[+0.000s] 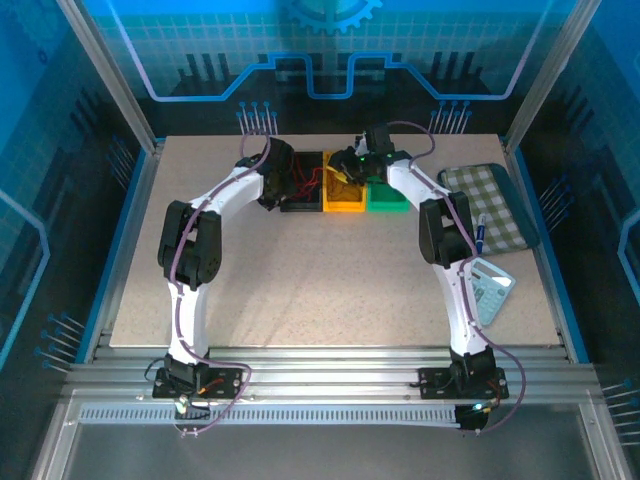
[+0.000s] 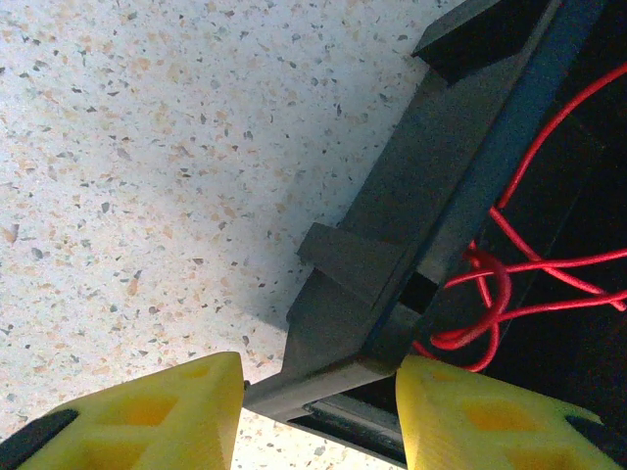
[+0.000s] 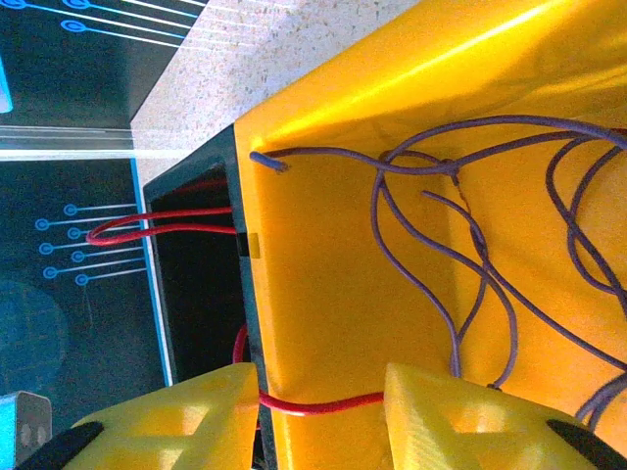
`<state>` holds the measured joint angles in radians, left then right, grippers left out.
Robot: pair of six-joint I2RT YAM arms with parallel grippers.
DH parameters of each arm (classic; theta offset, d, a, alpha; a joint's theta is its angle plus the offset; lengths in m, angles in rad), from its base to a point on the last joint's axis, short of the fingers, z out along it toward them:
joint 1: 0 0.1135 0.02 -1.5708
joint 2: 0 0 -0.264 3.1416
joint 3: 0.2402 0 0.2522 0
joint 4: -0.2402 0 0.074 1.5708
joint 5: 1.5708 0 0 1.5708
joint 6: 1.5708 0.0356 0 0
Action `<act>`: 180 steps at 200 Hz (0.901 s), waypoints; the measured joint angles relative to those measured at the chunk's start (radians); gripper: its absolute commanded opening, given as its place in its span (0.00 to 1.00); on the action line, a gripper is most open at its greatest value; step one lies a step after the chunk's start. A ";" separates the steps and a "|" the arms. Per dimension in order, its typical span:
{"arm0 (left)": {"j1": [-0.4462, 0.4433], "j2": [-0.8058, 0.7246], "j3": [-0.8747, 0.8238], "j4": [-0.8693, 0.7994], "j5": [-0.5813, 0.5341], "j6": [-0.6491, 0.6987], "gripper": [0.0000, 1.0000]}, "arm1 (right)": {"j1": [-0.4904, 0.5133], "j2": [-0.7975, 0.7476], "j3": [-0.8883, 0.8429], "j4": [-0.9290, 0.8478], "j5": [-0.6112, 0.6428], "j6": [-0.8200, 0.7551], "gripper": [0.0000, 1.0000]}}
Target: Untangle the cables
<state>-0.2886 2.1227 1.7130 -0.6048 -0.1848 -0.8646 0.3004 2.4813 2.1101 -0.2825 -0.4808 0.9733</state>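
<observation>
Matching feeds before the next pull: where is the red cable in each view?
Top external: red cable in the black bin, far centre.
Left wrist: cable knotted at right, inside that bin.
Right wrist: cable looped at left in the bin; one strand crosses the yellow bin wall.
Shared landmark: the black bin.

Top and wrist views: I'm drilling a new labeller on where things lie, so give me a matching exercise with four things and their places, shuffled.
Things:
1 red knot
2 purple wires
3 green bin
4 calculator

Places:
A in the yellow bin
B right of the yellow bin
C in the black bin
D on the table, near its right edge

Pairs: 1-C, 2-A, 3-B, 4-D
</observation>
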 measured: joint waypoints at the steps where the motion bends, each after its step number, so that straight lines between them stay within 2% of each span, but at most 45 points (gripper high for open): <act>1: 0.000 0.000 0.000 0.000 0.000 0.000 0.46 | 0.000 0.000 0.000 0.001 0.000 0.000 0.40; 96: 0.000 0.000 0.000 0.000 0.008 0.000 0.46 | 0.009 0.064 0.098 -0.044 0.002 -0.104 0.38; 180: 0.000 0.000 0.000 0.000 0.012 0.000 0.46 | 0.011 -0.020 -0.089 0.040 -0.111 -0.121 0.36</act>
<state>-0.2886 2.1227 1.7130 -0.6044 -0.1730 -0.8646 0.3111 2.4611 2.0212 -0.2420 -0.5915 0.8524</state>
